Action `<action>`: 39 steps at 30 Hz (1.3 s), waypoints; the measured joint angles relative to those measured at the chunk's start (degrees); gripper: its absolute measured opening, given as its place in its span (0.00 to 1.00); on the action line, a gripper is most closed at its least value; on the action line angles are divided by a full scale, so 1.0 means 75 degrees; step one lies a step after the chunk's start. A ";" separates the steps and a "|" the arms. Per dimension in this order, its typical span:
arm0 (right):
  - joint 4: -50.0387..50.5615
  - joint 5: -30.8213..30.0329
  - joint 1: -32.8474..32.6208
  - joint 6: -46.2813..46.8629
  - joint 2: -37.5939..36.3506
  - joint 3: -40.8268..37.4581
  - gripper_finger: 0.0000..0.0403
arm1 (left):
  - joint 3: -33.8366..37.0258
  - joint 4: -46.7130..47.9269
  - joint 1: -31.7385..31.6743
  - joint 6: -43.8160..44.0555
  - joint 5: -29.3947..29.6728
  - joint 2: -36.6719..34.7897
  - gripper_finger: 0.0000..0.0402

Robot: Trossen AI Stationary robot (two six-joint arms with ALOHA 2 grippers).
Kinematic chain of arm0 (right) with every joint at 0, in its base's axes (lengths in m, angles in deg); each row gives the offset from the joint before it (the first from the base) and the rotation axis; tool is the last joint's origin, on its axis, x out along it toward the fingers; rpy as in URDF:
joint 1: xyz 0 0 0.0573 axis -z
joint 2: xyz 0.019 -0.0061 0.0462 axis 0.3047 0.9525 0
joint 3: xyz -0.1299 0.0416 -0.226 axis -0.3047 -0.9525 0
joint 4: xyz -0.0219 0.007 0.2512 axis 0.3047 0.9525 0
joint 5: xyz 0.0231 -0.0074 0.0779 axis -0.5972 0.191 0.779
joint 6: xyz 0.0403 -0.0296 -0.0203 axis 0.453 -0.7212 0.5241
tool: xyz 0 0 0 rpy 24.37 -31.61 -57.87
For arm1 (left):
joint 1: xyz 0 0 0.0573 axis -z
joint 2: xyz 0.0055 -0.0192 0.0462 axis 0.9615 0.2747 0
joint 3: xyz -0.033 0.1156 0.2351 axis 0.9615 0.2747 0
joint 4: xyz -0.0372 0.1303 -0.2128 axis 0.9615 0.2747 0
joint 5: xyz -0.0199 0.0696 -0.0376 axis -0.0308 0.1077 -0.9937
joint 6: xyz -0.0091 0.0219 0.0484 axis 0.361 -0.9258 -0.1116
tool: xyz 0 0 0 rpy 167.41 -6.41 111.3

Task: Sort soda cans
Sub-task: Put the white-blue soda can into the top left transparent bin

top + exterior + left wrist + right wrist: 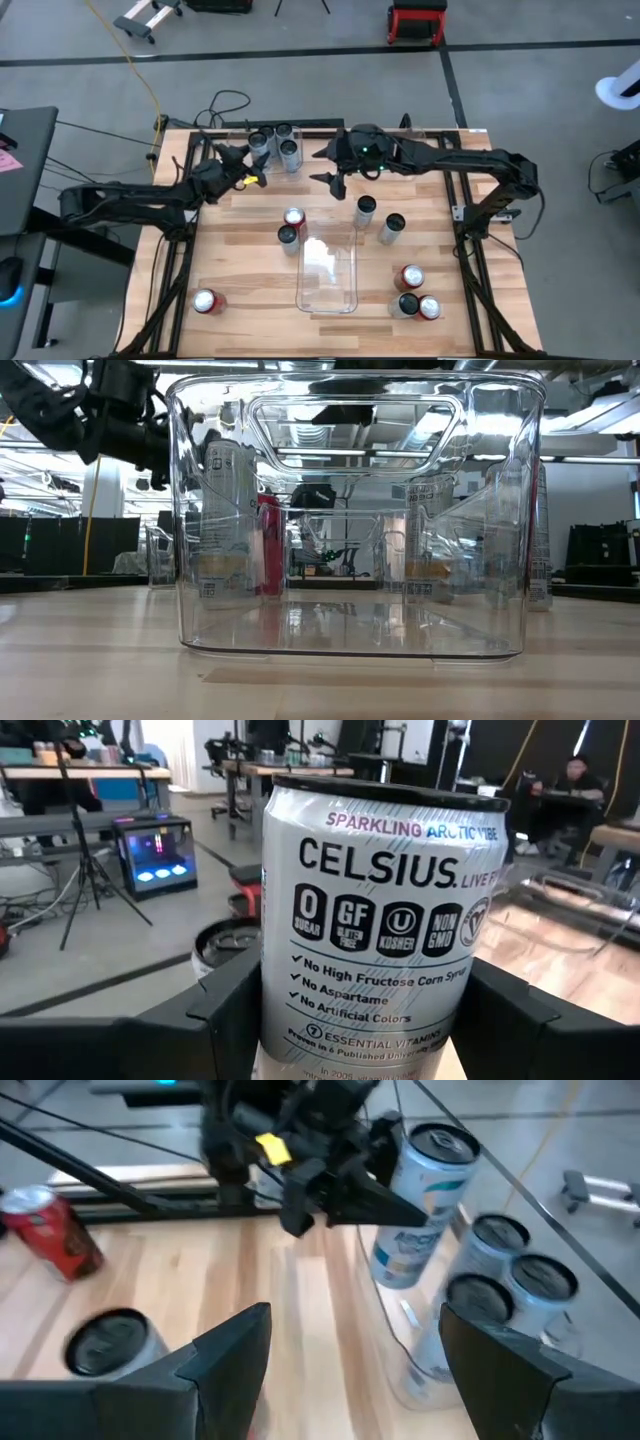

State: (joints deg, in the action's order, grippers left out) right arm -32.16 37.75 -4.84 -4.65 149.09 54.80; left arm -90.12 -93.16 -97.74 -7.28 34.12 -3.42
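Note:
My left gripper point(250, 160) is at the far left of the table, shut on a silver-grey soda can point(385, 910), which also shows in the right wrist view point(425, 1195). It holds the can at a small clear bin point(420, 1350) at the far edge, where three silver cans point(515, 1265) stand upright. My right gripper point(350, 1365) is open and empty, in the air just right of that bin; it also shows in the high view point(335, 170). Red and silver cans stand on the table around a larger clear bin point(328, 290). My left gripper pinches the silver can's body between its two fingers point(225, 1015), on two opposite sides of the wall point(290, 1000), about mid-height. The fingers come roughly level from the table's left. The can is tilted and lifted clear of the table, beside the small bin's cans.
A red can point(293, 216) and a silver can point(288, 236) stand left of the larger bin. Two cans point(365, 208) point(392, 228) stand to its right. Three more point(411, 277) stand at the near right, and a red one point(206, 301) at the near left. Cables lie behind the far edge.

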 joint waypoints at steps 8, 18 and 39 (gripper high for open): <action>-0.0017 -0.0010 0.0199 0.0064 0.0007 0.0000 0.76 | 0.0000 -0.2109 -0.0209 -0.0154 0.0030 0.1504 0.61; 0.0157 -0.0010 0.0184 -0.0029 0.0007 0.0000 0.76 | 0.0000 -0.3640 -0.0207 -0.0340 0.0006 0.3579 0.61; -0.0011 -0.0446 0.0252 -0.0175 0.0005 -0.0758 0.76 | -0.0015 -0.3603 -0.0513 0.0202 -0.0198 0.4303 0.83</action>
State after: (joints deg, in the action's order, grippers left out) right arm -32.24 34.41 -2.94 -5.96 149.13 49.11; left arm -90.23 -120.19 -101.58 -5.77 32.63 28.85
